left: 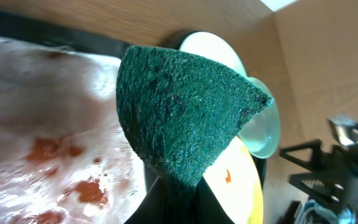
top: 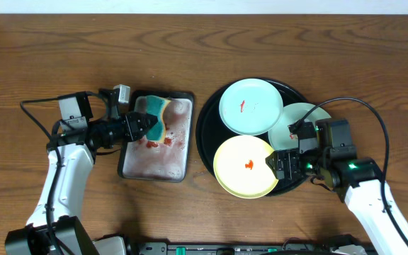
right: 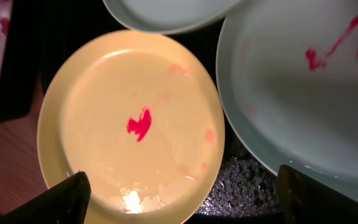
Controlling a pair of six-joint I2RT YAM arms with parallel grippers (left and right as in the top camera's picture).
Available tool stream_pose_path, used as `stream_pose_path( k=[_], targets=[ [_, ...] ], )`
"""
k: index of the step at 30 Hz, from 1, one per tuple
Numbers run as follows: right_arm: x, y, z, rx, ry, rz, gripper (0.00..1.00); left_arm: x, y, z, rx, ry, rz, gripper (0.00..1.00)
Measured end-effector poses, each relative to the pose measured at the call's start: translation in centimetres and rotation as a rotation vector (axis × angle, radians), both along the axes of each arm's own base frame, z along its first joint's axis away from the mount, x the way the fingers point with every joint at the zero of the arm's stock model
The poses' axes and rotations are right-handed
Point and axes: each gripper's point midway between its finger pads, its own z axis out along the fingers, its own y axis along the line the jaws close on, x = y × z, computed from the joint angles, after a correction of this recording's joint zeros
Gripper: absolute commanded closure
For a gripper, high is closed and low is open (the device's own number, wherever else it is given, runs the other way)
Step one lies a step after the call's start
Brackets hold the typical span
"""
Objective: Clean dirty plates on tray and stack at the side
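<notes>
The black tray [top: 205, 131] holds three plates: a mint-green plate [top: 251, 106] with a red smear at the back, a second mint-green plate [top: 304, 120] on the right, and a pale yellow plate [top: 243, 168] with a red spot in front. My right gripper [top: 282, 164] [right: 185, 205] is open at the yellow plate's [right: 135, 124] right edge, with nothing gripped between its fingers [right: 67, 199]. My left gripper [top: 142, 127] [left: 178, 190] is shut on the teal sponge [top: 156, 119] [left: 185, 112] over the grey metal tray [top: 154, 161].
The grey tray [left: 36, 81] is wet with foam and red stains. It lies just left of the black tray. Cables trail from both arms over the wooden table [top: 62, 49]. The right arm [left: 334, 168] shows in the left wrist view.
</notes>
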Motion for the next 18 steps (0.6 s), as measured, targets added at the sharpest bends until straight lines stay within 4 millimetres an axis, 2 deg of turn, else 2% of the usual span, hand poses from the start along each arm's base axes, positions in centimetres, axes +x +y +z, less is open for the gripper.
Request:
stream_pose_path(
  k=[5,8,12,18],
  targets=[
    [-0.2,0.0,-1.5,-0.009,0.062,0.002,0.09,-0.2,-0.5,0.6,-0.018,-0.042,-0.041,0.93],
    [-0.2,0.0,-1.9,-0.012,0.079,0.002,0.09,0.4,-0.4,1.0,-0.009,-0.095,-0.050,0.93],
    [0.0,0.1,-2.0,-0.011,0.074,0.002,0.10,1.5,-0.2,2.0,0.001,-0.173,-0.050,0.93],
    [0.1,0.1,-2.0,-0.010,0.070,0.002,0.14,1.9,-0.2,2.5,0.001,-0.212,-0.053,0.92]
  ],
)
